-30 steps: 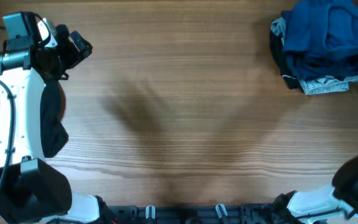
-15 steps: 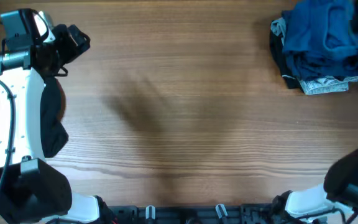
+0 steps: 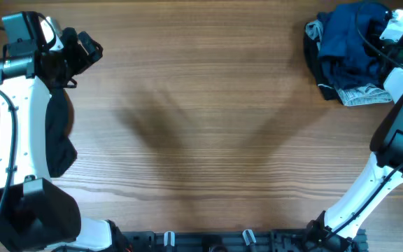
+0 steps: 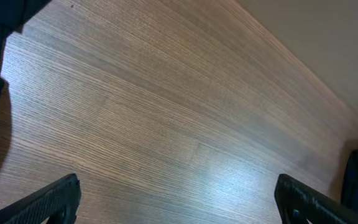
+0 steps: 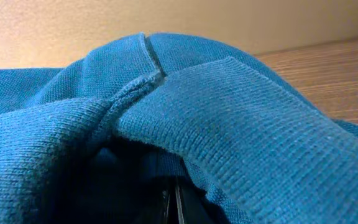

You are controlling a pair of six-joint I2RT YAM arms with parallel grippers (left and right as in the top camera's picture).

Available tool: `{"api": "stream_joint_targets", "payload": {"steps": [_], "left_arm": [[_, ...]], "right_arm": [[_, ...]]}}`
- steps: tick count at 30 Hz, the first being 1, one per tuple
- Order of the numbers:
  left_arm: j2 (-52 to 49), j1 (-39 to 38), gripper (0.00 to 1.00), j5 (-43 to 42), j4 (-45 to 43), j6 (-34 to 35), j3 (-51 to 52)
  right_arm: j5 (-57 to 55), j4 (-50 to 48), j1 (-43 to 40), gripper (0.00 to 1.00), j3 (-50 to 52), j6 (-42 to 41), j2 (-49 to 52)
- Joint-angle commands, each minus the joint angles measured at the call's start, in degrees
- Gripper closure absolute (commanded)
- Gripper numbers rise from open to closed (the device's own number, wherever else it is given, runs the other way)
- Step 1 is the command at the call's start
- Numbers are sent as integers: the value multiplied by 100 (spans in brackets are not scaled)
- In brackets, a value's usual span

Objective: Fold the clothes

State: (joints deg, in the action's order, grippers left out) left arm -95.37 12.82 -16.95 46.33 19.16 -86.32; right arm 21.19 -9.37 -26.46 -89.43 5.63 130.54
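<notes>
A heap of clothes (image 3: 352, 52) lies at the table's far right corner: a blue knit garment (image 3: 348, 31) on top, dark and pale patterned pieces beneath. My right gripper (image 3: 382, 29) rests on the heap's right side. In the right wrist view the blue knit garment (image 5: 229, 118) bunches over the gripper (image 5: 174, 202), whose fingers are pressed together under the folds. My left gripper (image 3: 88, 47) hovers at the far left, far from the heap. Its fingers (image 4: 48, 202) stand wide apart over bare wood, so the left gripper (image 4: 179, 202) is open and holds nothing.
A dark cloth-like shape (image 3: 60, 133) lies beside the left arm (image 3: 16, 119) at the table's left edge. The right arm (image 3: 397, 133) runs along the right edge. The wooden table (image 3: 208, 119) stretches between them, and the heap's edge (image 4: 356, 180) shows in the left wrist view.
The right arm has swung up from the lower right corner to the heap, and its gripper now sits in the blue garment. The left arm has barely moved.
</notes>
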Motion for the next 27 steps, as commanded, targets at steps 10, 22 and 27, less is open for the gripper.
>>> {"api": "stream_joint_targets", "payload": {"steps": [10,22,27], "left_arm": [[-44,15,0,-120,20,-74,7],[2422,-492,0,50,42,-721,4],[3239,-748,0,269,651,-678,4]], "right_arm": [[149,804,35,94,428,-708,-2806],[358,3912,35,0,428,-713,-7005],[275,5648,35,0,431,-713,-8032]]}}
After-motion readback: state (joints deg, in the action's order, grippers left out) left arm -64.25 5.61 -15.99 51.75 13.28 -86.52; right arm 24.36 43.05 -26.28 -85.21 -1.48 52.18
